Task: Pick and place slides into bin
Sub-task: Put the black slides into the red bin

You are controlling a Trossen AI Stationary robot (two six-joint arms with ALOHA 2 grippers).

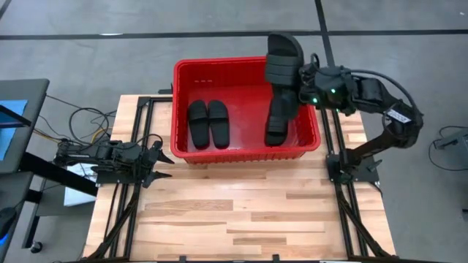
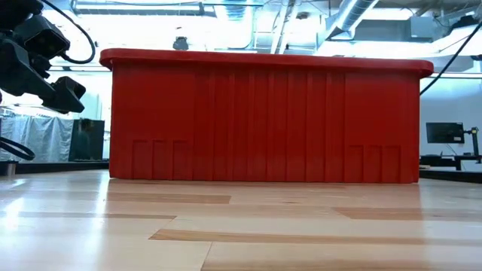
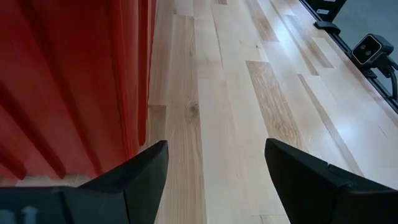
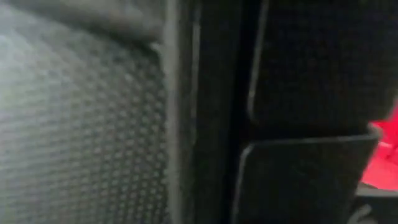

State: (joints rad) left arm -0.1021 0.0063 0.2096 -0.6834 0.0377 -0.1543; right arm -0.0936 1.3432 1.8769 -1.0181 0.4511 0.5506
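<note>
The red bin (image 1: pixel 248 150) stands on the far half of the table; its near wall fills the low view (image 2: pixel 263 120). Two black slides (image 1: pixel 208 123) lie side by side, soles down, on its floor at the left. My right gripper (image 1: pixel 301 86) is shut on black slide material (image 1: pixel 280 88) over the bin's right part; whether it is one slide or two pressed together, I cannot tell. My left gripper (image 1: pixel 157 162) is open and empty, low, at the bin's near left corner; its fingers (image 3: pixel 140 180) point along the bin's wall (image 3: pixel 74 93). My right gripper comes level from the table's right side and grips the slide at its right edge (image 1: pixel 291 86), about mid-length, fingers across it. The slide tilts, its far end (image 1: pixel 284 51) high over the bin's far rim and its near end (image 1: pixel 276 135) also high above the bin. In the wrist view its dotted surface (image 4: pixel 81 137) hides the contact.
Bare wooden table top (image 1: pixel 248 212) lies between the bin and the near edge. Black frame rails (image 1: pixel 340 175) run along the left and right sides. A small camera (image 3: pixel 371 46) sits at the table's edge.
</note>
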